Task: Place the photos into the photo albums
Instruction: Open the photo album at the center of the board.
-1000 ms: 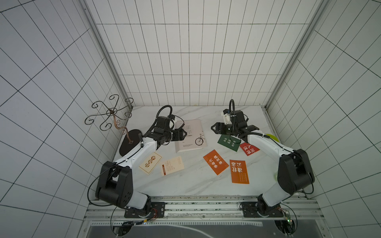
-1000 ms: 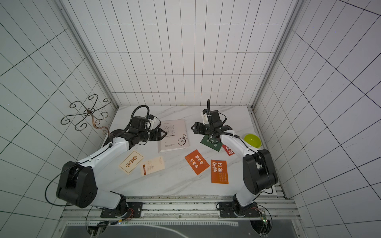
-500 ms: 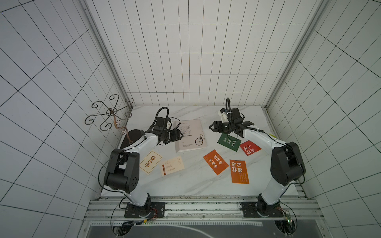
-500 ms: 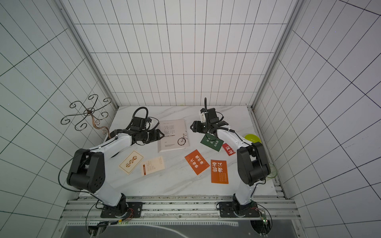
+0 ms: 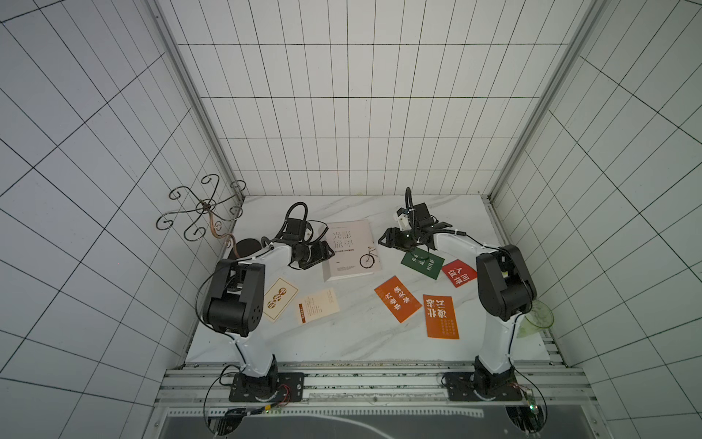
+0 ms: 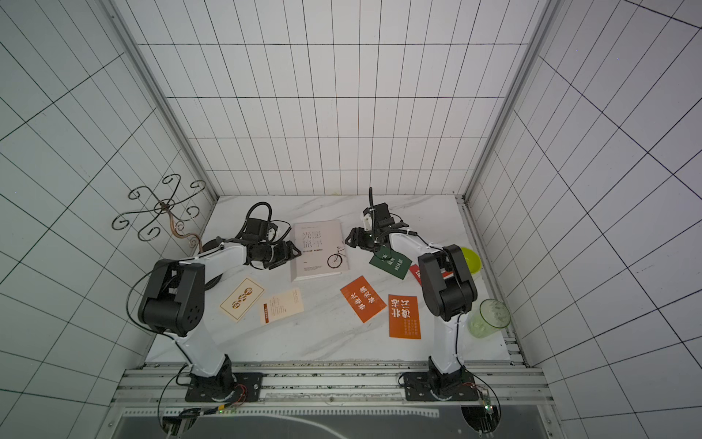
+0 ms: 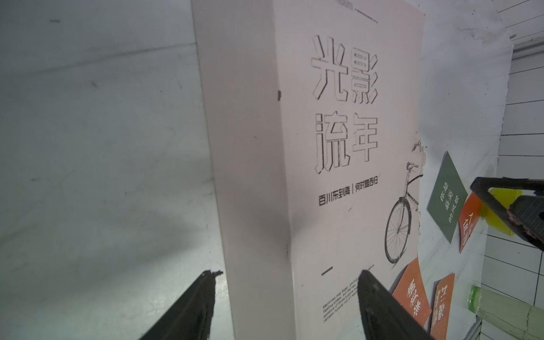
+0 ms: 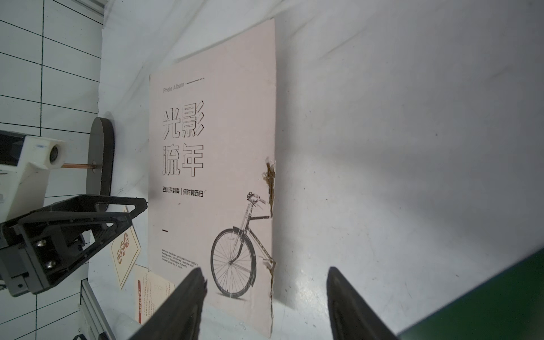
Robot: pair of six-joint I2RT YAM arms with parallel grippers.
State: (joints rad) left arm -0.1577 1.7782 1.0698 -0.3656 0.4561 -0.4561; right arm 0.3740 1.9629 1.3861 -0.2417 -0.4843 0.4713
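Near the middle of both top views, toward the back of the white marbled worktop, the photo album lies closed and flat, cover up, its grey characters and small bicycle drawing plain to read. At its left edge sits the left end effector, jaws spread wide. The left wrist view shows the album's thick spine side between the two fingers, one low beside the spine and one over the cover, with nothing clamped. At the album's right edge hovers the right end effector, also wide open and empty. In the right wrist view its fingers straddle the cover's frayed edge beside the bicycle, with bare worktop next to it. Right of the album rests the dark green card, its upper edge under the right arm's wrist, with the red card just beside it, further right. Lower in the frame, right of centre, the left orange card and the right orange card lie close but apart. Lower left of the album lie the left cream card and the right cream card, all six flat on the worktop outside the album. A clear green cup stands at the right edge, a yellow-green bowl is above it in the frame, and a scrolled wire stand rises at the upper left.
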